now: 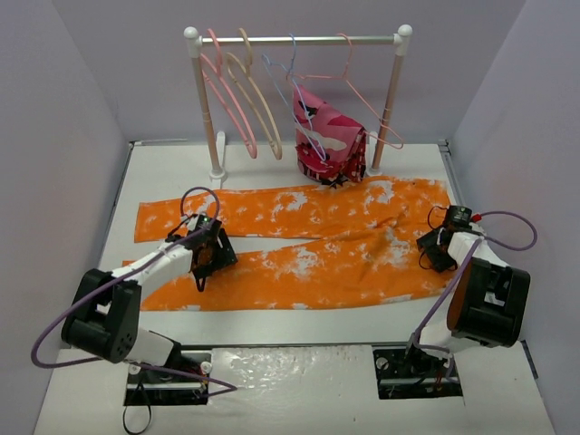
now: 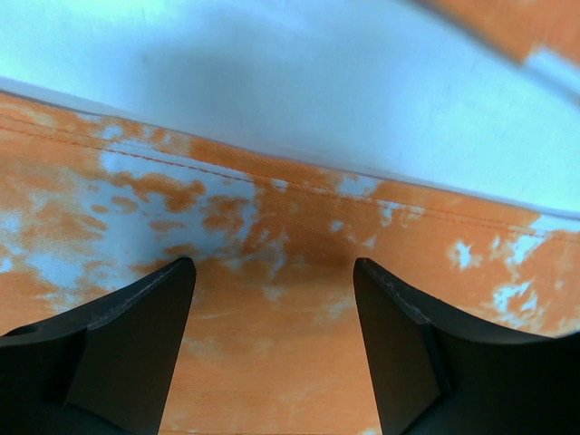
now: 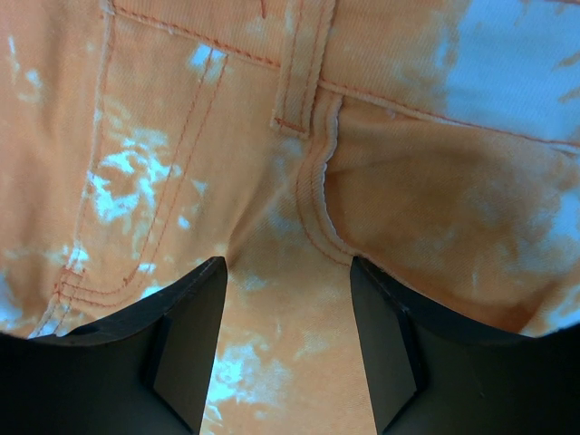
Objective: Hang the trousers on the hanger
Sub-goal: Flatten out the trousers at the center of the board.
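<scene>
White worktop (image 1: pixel 299 326), pale walls on three sides, rail rack (image 1: pixel 299 40) at the far edge.

Trousers (image 1: pixel 308 263): flat on the worktop, waist to the right, both legs running left (a strip of bare worktop shows between the legs). They rest on nothing else.

Hanger (image 1: pixel 231 116): hooked on the left part of the rack, next to a beige hanger (image 1: pixel 263 118), well apart from the trousers. A camouflage garment (image 1: pixel 328 136) hangs further right on the same rail.

Left claw (image 1: pixel 204 263): low over the near leg, close to its far seam. Fingers are wide apart with the cloth lying flat between them; nothing is held.

Right claw (image 1: pixel 437 252): low over the waist end, by a belt loop and pocket opening. Fingers are apart, less widely than the left pair, with no fold pinched between them, so it holds nothing. Whether either claw's tips touch the cloth, I cannot tell.

Progress (my reading): very early. No step of the placing is done: trousers not lifted, hanger still on the rail. Left to do: grip the cloth, gather or fold it, bring trousers and hanger together, and drape the trousers over the hanger's bar.
</scene>
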